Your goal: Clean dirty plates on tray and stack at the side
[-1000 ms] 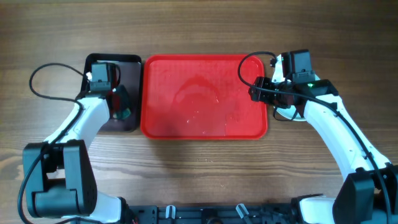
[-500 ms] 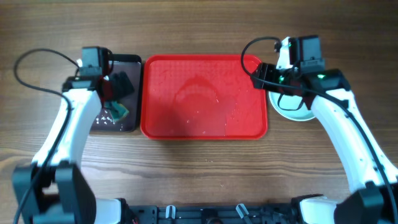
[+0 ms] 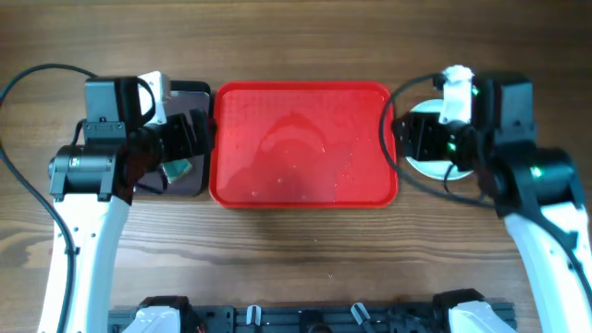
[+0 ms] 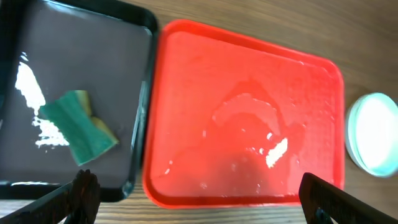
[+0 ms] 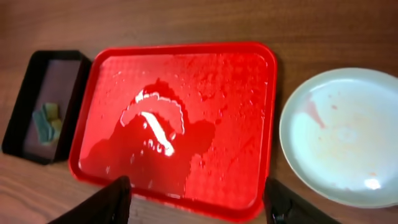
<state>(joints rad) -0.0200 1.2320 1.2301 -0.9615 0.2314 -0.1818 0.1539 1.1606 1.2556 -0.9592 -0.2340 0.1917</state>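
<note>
The red tray [image 3: 305, 139] lies in the middle of the table, wet and with nothing on it; it also shows as the tray [image 4: 249, 118] and the tray [image 5: 186, 118]. The plates [image 3: 435, 165] sit stacked on the wood just right of it. The top plate [image 5: 345, 137] is pale, with a faint reddish smear. My right gripper [image 3: 413, 139] hovers open near the plates, holding nothing [image 5: 196, 202]. My left gripper [image 3: 191, 139] hangs open and bare above the tray's left edge [image 4: 202, 199].
A smaller black tray [image 3: 190, 180] lies left of the red one, partly under my left arm. A green sponge [image 4: 81, 124] rests in it, with white glare beside it. Cables loop behind both arms.
My left gripper has opened and let the sponge go into the black tray, then lifted away. My right arm has risen and shifted right.
</note>
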